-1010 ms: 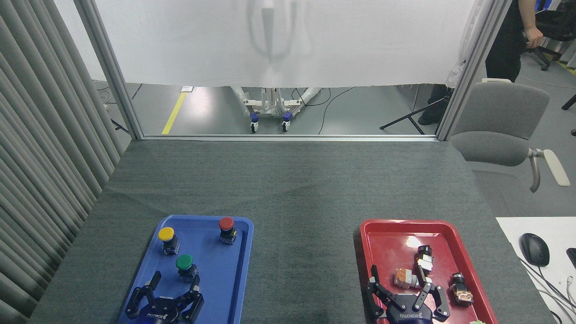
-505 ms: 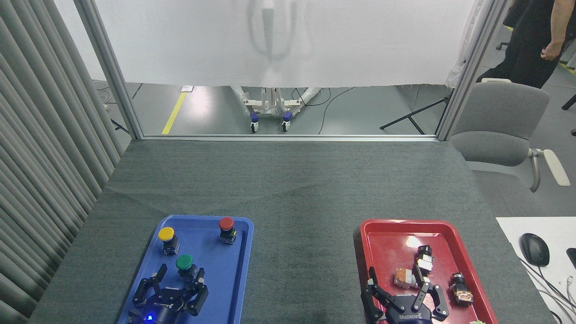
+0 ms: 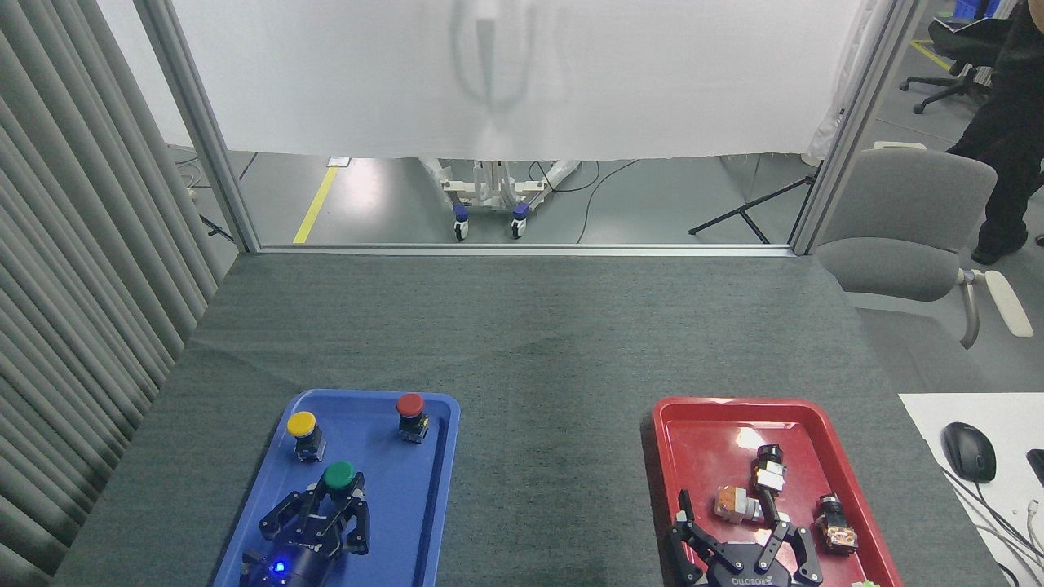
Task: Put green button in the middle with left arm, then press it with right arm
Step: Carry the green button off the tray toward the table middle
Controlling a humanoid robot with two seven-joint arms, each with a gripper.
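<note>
The green button (image 3: 338, 472) stands upright in the blue tray (image 3: 424, 489), near its middle. My left gripper (image 3: 333, 499) has come in from the near edge, and its black fingers (image 3: 356, 512) are drawn in around the button's body just under the green cap. My right gripper (image 3: 732, 526) hovers open over the near end of the red tray (image 3: 701, 440), holding nothing. The middle (image 3: 555, 456), the bare dark grey cloth between the two trays, has nothing on it.
A yellow button (image 3: 301, 425) and a red button (image 3: 410, 406) stand at the far end of the blue tray. Several small switch parts (image 3: 767, 477) lie in the red tray. A grey chair (image 3: 905, 228) and a white desk with a mouse (image 3: 969, 451) are at the right; a person stands behind the chair.
My left gripper moved forward to the green button and its fingers closed in around it. The right gripper sank slightly toward the near edge. The person in the background walked right.
</note>
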